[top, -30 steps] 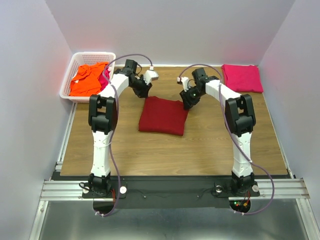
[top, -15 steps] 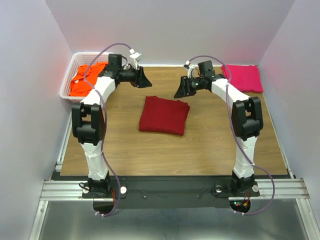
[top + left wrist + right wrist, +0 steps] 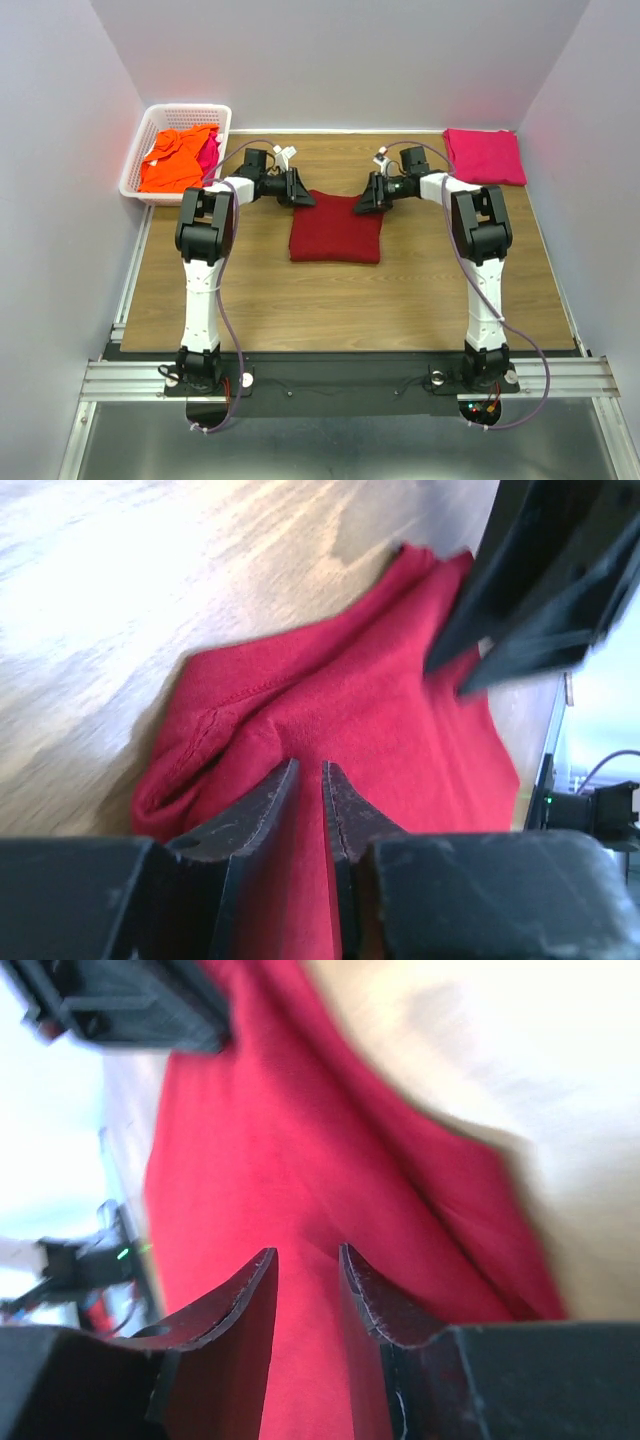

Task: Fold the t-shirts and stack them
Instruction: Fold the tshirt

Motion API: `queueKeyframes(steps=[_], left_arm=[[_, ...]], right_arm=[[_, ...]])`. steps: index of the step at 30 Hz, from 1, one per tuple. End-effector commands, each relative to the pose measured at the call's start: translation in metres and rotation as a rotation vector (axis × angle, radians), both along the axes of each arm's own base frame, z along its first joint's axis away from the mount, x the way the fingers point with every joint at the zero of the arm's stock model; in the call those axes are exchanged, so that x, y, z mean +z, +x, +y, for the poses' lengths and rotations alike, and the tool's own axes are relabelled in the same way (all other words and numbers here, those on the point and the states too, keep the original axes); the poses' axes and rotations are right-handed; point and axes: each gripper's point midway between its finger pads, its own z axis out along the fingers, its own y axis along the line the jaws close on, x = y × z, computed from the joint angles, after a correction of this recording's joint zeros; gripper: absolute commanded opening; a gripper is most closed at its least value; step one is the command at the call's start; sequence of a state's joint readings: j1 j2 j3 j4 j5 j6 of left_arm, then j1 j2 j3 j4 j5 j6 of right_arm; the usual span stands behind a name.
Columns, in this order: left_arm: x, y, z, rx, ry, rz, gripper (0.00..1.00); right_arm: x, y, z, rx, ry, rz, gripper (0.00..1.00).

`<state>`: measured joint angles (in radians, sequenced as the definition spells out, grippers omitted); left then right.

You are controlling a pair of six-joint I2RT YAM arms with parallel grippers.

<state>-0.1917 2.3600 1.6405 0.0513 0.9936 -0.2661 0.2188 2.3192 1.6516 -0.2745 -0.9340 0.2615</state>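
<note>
Wooden table (image 3: 250, 290), white walls on three sides. White lattice basket (image 3: 190, 108) at 10 o'clock, holding a crumpled orange t-shirt (image 3: 172, 162) with a pink t-shirt (image 3: 209, 152) against its right side. Dark red t-shirt (image 3: 336, 230) folded flat at table centre. Magenta t-shirt (image 3: 485, 156) folded at 2 o'clock. Left gripper (image 3: 301, 192) on the red shirt's 11 o'clock corner, jaws nearly together over the cloth. Right gripper (image 3: 366, 199) at the 1 o'clock corner, jaws narrowly apart over cloth. Its wrist view is blurred, so I cannot tell whether it grips.
</note>
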Motion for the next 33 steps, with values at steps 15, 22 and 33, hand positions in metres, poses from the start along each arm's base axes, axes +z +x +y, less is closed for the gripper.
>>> queueKeyframes(steps=[15, 22, 33], left_arm=[[0.135, -0.047, -0.013, -0.103, -0.115, -0.242, 0.38], [0.057, -0.097, -0.029, -0.117, -0.055, -0.032, 0.37], [-0.015, -0.052, 0.037, -0.087, 0.143, -0.018, 0.32]], right_arm=[[0.097, -0.038, 0.013, 0.088, 0.117, -0.148, 0.45], [0.034, -0.063, 0.017, 0.093, 0.038, -0.026, 0.45], [0.035, -0.043, -0.002, 0.071, 0.050, -0.063, 0.44]])
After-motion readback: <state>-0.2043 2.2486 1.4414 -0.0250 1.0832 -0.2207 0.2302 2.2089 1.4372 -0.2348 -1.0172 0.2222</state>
